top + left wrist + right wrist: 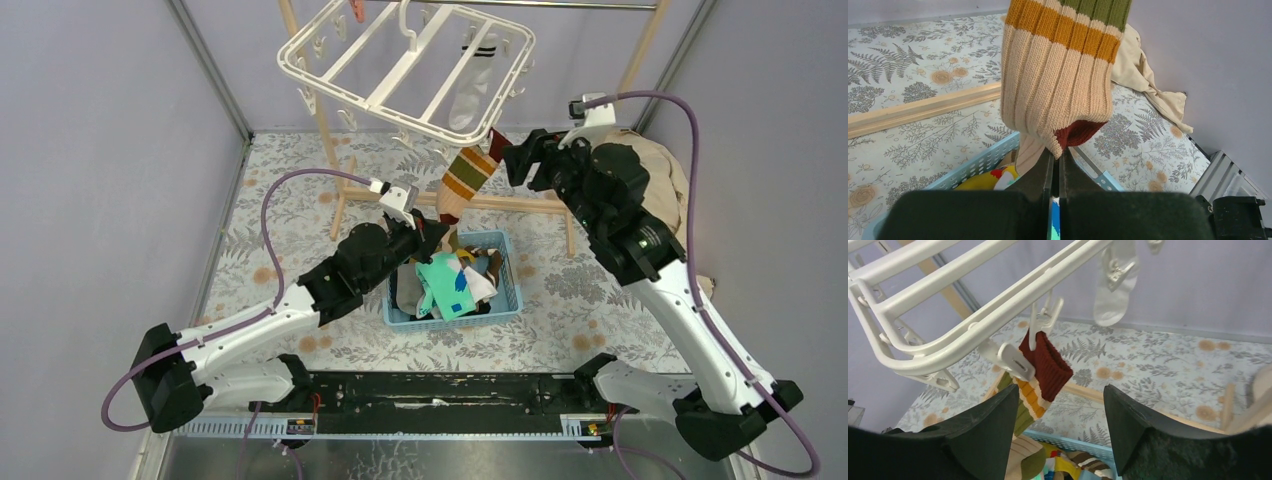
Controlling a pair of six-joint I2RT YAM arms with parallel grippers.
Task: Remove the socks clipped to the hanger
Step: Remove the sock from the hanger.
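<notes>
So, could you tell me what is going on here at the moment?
The left gripper is shut on the heel of the striped sock, whose dark red cuff is held by a clip on the hanger. The right gripper is open, facing that clip. A white sock hangs clipped too; other socks lie in the blue basket below.

The left arm and right arm share white links, black joints and looping purple cables.

A blue basket sits before the wooden rack, beige cloth apparently crumpled nearby.
</notes>
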